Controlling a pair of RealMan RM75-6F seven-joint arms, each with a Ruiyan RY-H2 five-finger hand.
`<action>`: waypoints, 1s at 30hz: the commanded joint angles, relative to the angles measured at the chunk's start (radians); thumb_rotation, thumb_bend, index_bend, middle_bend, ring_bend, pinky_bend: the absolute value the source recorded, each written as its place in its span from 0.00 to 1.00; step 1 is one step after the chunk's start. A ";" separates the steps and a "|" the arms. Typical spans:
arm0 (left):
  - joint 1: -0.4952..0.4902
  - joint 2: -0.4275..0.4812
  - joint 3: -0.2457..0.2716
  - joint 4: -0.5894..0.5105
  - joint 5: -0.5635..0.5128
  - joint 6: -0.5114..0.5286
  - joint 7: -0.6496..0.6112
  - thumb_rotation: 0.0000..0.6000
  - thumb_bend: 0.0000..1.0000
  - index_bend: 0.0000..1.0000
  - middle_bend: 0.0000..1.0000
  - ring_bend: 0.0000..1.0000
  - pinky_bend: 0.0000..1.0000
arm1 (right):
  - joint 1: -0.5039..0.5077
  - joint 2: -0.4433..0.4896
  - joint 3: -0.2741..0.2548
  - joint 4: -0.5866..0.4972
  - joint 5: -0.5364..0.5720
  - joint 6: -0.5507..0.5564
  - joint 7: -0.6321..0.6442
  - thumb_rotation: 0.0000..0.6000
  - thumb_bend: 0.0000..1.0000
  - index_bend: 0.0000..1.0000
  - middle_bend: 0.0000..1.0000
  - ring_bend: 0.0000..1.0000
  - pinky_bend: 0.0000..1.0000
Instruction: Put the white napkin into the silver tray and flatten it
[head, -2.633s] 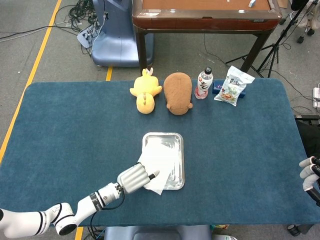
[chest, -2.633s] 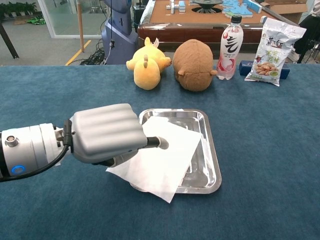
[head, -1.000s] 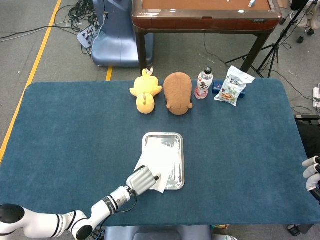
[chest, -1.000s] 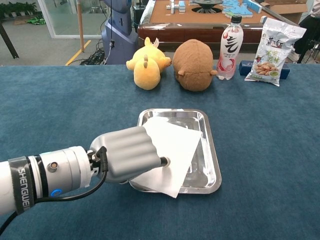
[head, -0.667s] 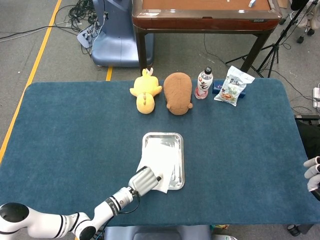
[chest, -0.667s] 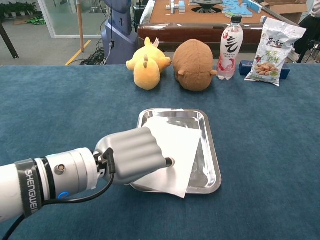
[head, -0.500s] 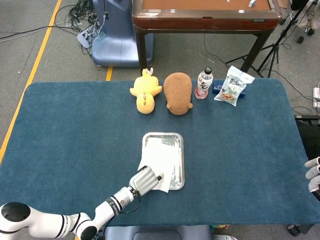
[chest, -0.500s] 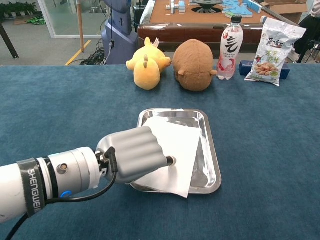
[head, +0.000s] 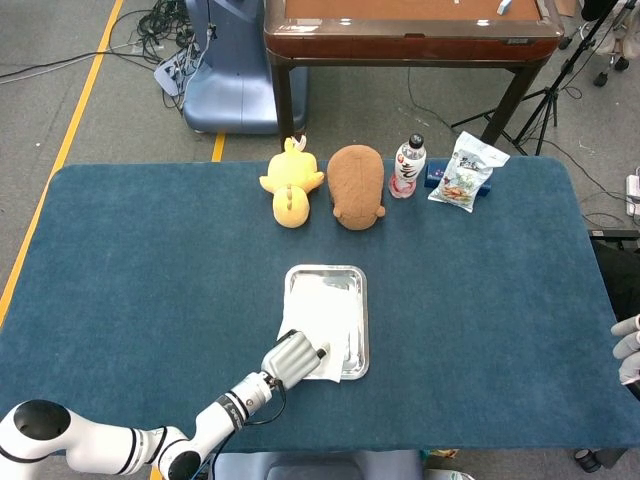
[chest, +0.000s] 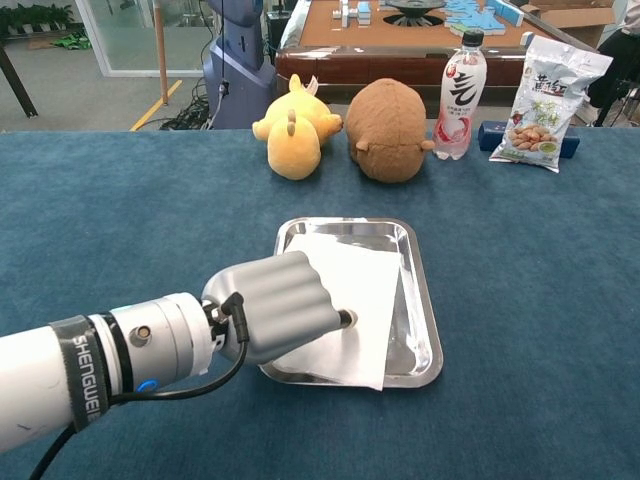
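The white napkin (chest: 366, 288) lies in the silver tray (chest: 426, 302), its near corner hanging over the tray's front rim. My left hand (chest: 274, 306) sits on the napkin's left part with its fingers curled, pressing on the napkin; one fingertip (chest: 346, 320) pokes out over the paper. In the head view the same left hand (head: 291, 358) is at the front left corner of the tray (head: 326, 269), over the napkin (head: 331, 318). My right hand (head: 628, 350) shows only at the far right edge, off the table, holding nothing.
Along the table's far side stand a yellow plush toy (head: 289, 184), a brown plush toy (head: 356, 186), a drink bottle (head: 407, 166) and a snack bag (head: 465, 174). A wooden table (head: 410, 25) stands behind.
My left hand has slid right and slightly forward with the napkin, so more of the paper now lies inside the tray and less hangs off its left side. The right hand has barely shifted.
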 joint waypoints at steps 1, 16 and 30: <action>-0.007 -0.006 0.000 0.000 -0.012 0.006 0.008 1.00 0.77 0.19 0.89 0.71 0.79 | -0.001 0.001 0.000 0.001 -0.001 0.002 0.002 1.00 0.40 0.69 0.56 0.38 0.46; -0.047 -0.030 0.003 0.028 -0.050 0.032 0.020 1.00 0.77 0.18 0.89 0.71 0.79 | -0.005 0.005 0.006 0.003 0.008 0.013 0.017 1.00 0.40 0.69 0.56 0.37 0.46; -0.079 -0.055 -0.001 0.049 -0.097 0.045 0.033 1.00 0.77 0.18 0.89 0.71 0.79 | -0.013 0.009 0.011 0.003 0.008 0.030 0.031 1.00 0.40 0.69 0.56 0.37 0.46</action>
